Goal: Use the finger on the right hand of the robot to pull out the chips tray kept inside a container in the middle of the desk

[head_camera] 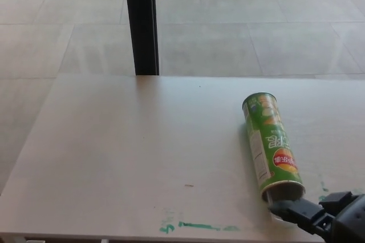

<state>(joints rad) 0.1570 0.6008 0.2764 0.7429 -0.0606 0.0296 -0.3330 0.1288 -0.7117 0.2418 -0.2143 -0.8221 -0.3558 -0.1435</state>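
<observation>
While lying sideways on the pale desk (125, 152) | green cylindrical chips can (271, 146) | black right robot hand (319, 217), finger at its open mouth, grip state unclear.

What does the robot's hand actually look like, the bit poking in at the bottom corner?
Only the right hand shows, at the lower right edge of the head view. It is all black, with a matt, plastic-like finish. A thick, blocky finger sticks out from a bulkier, rounded body, built of chunky angular segments. No cables, markings or sleeve are visible. The left hand is out of view.
</observation>
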